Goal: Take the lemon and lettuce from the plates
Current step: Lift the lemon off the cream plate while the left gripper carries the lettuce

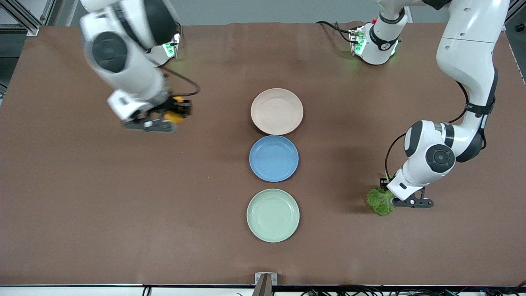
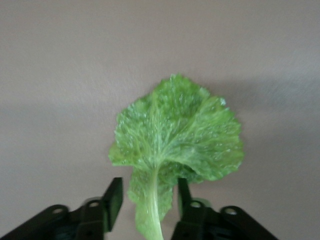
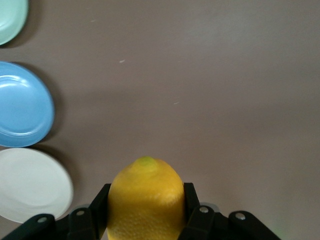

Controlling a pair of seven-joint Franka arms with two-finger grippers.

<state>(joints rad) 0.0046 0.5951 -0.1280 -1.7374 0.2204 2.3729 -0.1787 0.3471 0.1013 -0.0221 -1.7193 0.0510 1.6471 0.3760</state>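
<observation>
Right hand [image 1: 172, 117]: up over bare desk [image 1: 82, 185] toward the right arm's end, fingers [image 3: 192, 205] clamped on both sides of the lemon.
Lemon [image 3: 146, 200]: yellow, pointed tip out past the fingertips, held w/ no slack; off the plates, well apart from them.
Left hand [image 1: 390, 197]: low over the desk toward the left arm's end, jaws half open and opening, letting go of the lettuce at its pale stem rib.
Lettuce [image 2: 175, 145]: crinkly green leaf fanning out from the fingers [image 2: 112, 197]; can't tell if the leaf edge touches the desk. Off the plates too.
Beige-pink plate [image 1: 277, 111]: mid-desk, farthest from the front cam, nothing on it.
Blue plate [image 1: 273, 158]: just beside it, between the other two, nothing on it.
Mint plate [image 1: 273, 215]: nearest the front cam, nothing on it.
</observation>
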